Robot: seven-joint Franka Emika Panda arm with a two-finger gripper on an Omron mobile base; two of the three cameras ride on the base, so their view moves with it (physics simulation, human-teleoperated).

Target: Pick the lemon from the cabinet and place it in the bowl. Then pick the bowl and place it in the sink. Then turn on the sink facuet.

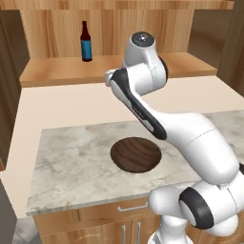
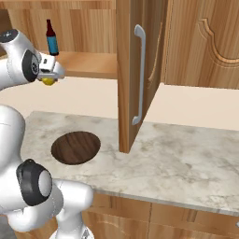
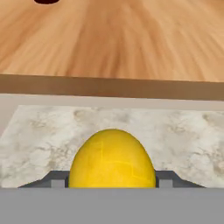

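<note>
My gripper (image 3: 112,180) is shut on the lemon (image 3: 112,153), a bright yellow fruit sitting between the two dark fingertips (image 3: 57,181). In the right base view the lemon (image 2: 47,81) hangs under the hand, in the air just in front of the cabinet (image 2: 88,64) shelf edge. The dark wooden bowl (image 1: 136,155) stands upright on the marble counter, nearer the base than the held lemon, and reappears in the right base view as the bowl (image 2: 76,147). The cabinet (image 1: 62,70) shelf lies behind the arm. The sink and the sink facuet are out of view.
A dark bottle with a blue label (image 1: 86,42) stands on the shelf at the back. The cabinet door (image 2: 135,70) with its long metal handle hangs open to the right of the arm. The marble counter (image 2: 186,161) stretches right of the bowl.
</note>
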